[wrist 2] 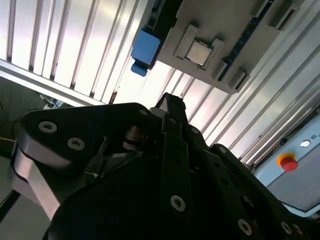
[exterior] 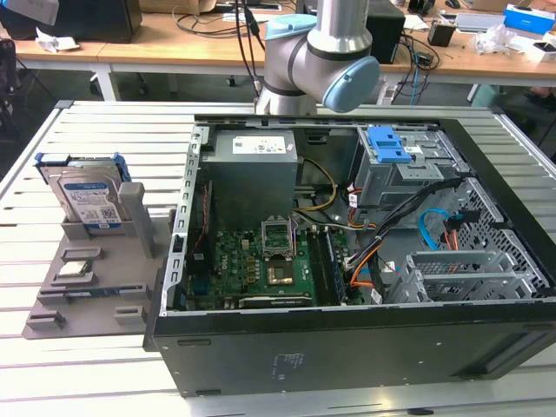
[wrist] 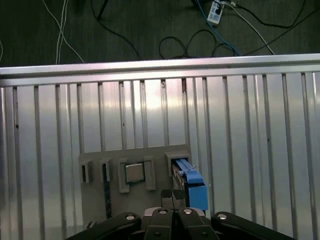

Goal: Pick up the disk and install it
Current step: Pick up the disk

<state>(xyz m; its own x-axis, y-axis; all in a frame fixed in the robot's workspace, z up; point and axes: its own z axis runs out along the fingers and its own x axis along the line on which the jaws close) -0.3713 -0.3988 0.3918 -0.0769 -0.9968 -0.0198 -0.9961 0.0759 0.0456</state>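
Hovering over the disk (wrist: 192, 184), upright in its grey holder (wrist: 95, 205), the hand (wrist: 172, 195) is empty, fingertips pressed together; pickup hasn't begun, and grasping calls for parting them first.

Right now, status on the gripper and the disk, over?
Gripper off the disk, not holding it. Disk upright in grey holder beside the open computer case, not installed. Nothing seen between them.

Disk (exterior: 87, 195) — lower edge inside grey holder (exterior: 135, 217)
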